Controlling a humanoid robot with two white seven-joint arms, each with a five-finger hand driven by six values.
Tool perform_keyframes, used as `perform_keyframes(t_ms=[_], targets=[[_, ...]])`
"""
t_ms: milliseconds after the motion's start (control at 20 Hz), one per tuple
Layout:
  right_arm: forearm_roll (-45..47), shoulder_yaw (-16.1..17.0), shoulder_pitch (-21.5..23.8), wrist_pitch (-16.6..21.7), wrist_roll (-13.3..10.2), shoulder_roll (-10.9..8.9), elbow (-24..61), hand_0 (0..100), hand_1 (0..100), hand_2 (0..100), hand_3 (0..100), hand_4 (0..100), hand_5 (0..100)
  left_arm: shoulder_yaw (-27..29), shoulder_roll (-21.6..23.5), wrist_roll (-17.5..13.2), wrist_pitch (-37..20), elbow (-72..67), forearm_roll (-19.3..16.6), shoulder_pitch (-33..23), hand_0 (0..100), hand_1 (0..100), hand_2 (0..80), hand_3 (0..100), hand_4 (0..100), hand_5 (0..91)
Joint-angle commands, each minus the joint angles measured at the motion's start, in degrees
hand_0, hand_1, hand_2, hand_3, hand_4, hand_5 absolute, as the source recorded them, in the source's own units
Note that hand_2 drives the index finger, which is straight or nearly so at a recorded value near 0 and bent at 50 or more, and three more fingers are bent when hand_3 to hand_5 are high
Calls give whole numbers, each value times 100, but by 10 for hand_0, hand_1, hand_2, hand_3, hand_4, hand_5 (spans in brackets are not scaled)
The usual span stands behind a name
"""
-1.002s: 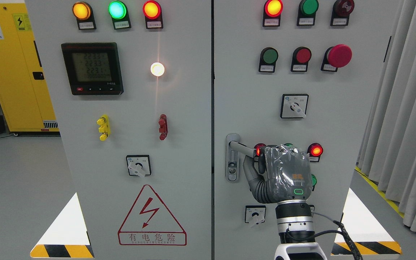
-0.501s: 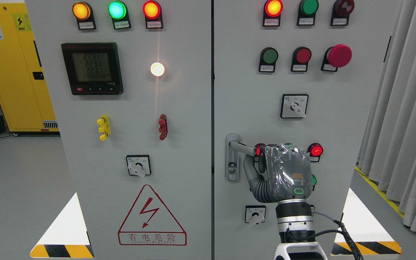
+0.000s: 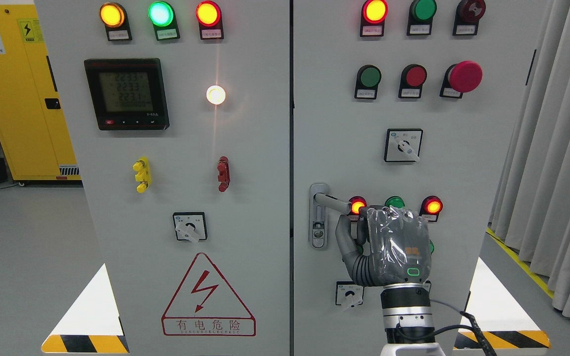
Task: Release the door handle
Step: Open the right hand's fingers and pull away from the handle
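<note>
The right arm rises from the bottom edge, right of the middle, with its silver wrist cuff upright and a black cable looping off its right side. The right hand [image 3: 389, 242] is held vertical, its back toward the camera and wrapped in clear, crinkled film over grey casing, a small green light showing near the wrist. The thumb [image 3: 344, 237] points up on the left side, apart from the palm. The fingers [image 3: 364, 225] are loosely curled forward, clasping nothing.
</note>
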State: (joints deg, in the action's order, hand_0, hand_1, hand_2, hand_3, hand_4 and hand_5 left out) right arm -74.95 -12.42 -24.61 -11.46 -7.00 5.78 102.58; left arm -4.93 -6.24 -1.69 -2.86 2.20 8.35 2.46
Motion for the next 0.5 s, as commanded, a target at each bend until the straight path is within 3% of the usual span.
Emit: perform_keyframes(t_ms=[0,100,200,301,351,451], targets=[[393,-6,465,21,-266,-349,447,721,363,800,1000,932,900,1,0,2,-4,0,0,0,120,556,0,0,0,0],[569,3,658,30,-310,-525,614,721,344,710,1000,891,802,-8,0,2,-4,0,0,0,120,556,0,0,0,0],[745,81,790,39,-319,-709,737,705,333,589,796,777,604,1,0,2,-4,0,0,0,120,556,0,0,0,0],[877,248,896,178,-354,-815,790,691,317,363,550,570,389,1,0,2,-4,0,0,0,120,556,0,0,0,0],[921,310,914,292,-441,-851,799,690,316,342,525,558,383,1,0,2,-4,0,0,0,120,556,0,0,0,0],[1044,494,967,538,-556,-851,790,699,291,138,286,360,239,1,0,2,-4,0,0,0,120,556,0,0,0,0]])
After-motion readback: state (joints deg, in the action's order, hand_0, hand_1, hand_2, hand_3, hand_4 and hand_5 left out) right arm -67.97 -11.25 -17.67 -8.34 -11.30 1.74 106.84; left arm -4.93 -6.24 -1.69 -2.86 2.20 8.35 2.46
